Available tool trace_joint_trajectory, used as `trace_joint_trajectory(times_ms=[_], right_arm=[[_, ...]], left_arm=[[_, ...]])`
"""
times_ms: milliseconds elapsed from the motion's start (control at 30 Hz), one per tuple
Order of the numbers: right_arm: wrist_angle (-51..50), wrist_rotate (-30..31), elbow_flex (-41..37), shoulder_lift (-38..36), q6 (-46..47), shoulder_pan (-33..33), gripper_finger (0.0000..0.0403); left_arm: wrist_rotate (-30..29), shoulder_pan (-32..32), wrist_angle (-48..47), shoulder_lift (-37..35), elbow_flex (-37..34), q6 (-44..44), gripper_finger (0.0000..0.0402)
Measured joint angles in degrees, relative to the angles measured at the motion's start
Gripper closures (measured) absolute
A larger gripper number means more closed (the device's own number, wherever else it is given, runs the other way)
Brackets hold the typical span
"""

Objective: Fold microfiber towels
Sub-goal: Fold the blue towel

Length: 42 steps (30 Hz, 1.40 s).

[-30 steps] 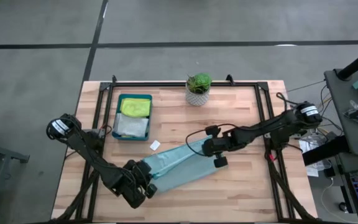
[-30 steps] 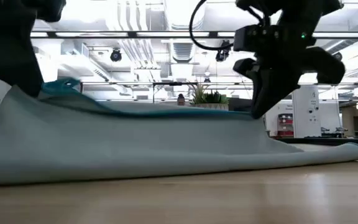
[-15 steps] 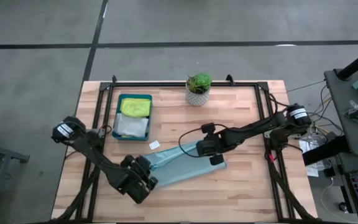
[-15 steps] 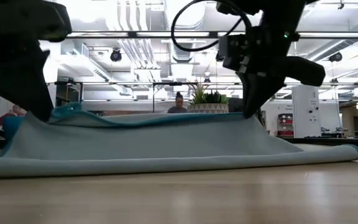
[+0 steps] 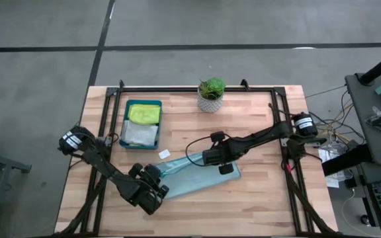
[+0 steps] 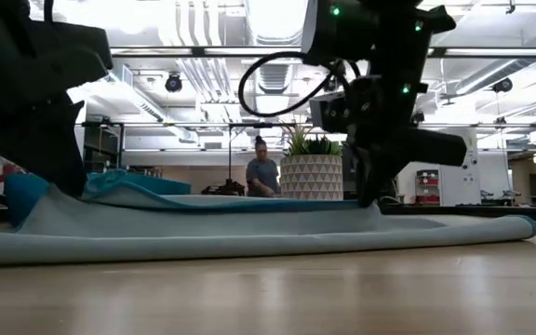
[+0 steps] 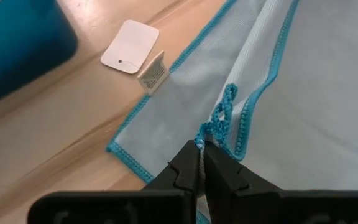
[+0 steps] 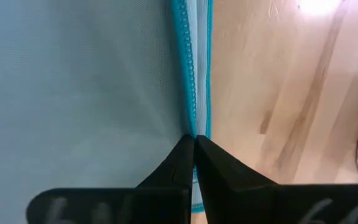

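The light teal towel (image 5: 197, 175) lies on the table, folded over on itself, with a darker teal stitched border. It also shows in the low view (image 6: 249, 233). My left gripper (image 5: 156, 181) is shut on the upper layer at the towel's left end. My right gripper (image 5: 214, 158) is shut on the upper layer's edge near the towel's far side. A white tag (image 7: 129, 46) and a small label (image 7: 153, 71) lie on the wood beside the lower layer's corner (image 7: 114, 149). My left gripper pinches a bunched bit of the upper layer's stitched border (image 7: 219, 121) between its two fingers, slanting down from the near left. The held edge sits slightly raised, and the cloth below lies flat on the table. My right gripper pinches the stitched edge (image 8: 188, 121) of the upper layer between its two fingers, pointing down, with the fingers set along the edge. The edge sits just above the lower layer (image 6: 417, 228), which rests on the table.
A dark teal tray (image 5: 142, 123) at the far left holds a lime-yellow towel (image 5: 144, 114) and a pale grey towel (image 5: 139, 134). A potted plant (image 5: 211, 94) stands at the far edge. Bare wood lies to the right and near side. A person shows far behind (image 6: 263, 175).
My left gripper has gone toward the table's far side and my right gripper mostly left, and both have come down, carrying the upper layer's edge with them. The towel now looks shorter and its raised edge lies lower over the bottom layer, which has stayed flat.
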Motion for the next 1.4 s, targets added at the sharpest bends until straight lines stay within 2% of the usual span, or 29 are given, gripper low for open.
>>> trace_joint_trajectory(times_ms=[167,567,733,800,900,1033,1133,1267,1400], right_arm=[[0.30,-0.06,0.03,0.60,1.10,-0.66,0.0389],[0.56,-0.04,0.27,-0.93,1.62,-0.82,0.0300],[-1.88,-0.06,0.28,-1.17,1.43,-0.84,0.0280],[-3.03,-0.07,0.28,-1.67,1.36,-0.84,0.0275],[-4.97,-0.11,0.28,-2.83,1.36,-0.84,0.0269],[-6.31,-0.68,-0.47,-5.58,2.00,-0.82,0.0269],[-5.27,-3.33,-2.28,-8.60,2.96,-0.83,0.0273],[2.35,-7.84,-7.66,-13.92,3.07,-0.82,0.0272],[11.31,-10.71,-13.96,-19.15,3.11,-0.82,0.0265]], left_arm=[[0.15,0.62,-0.09,0.00,-0.70,-0.15,0.0396],[1.50,2.24,-6.42,0.00,-1.61,-3.07,0.0299],[4.49,2.24,-10.94,-0.20,-1.33,-3.78,0.0282],[6.23,2.23,-10.88,-0.95,-1.33,0.55,0.0281],[8.64,1.81,-8.29,-2.26,-1.20,11.61,0.0281],[9.26,1.60,-1.21,-4.03,-0.76,28.68,0.0281],[8.74,2.03,4.02,-5.47,-0.71,38.29,0.0281],[7.62,3.90,6.55,-5.94,-0.71,45.22,0.0281],[14.44,7.59,6.56,-6.92,-0.57,49.28,0.0274]])
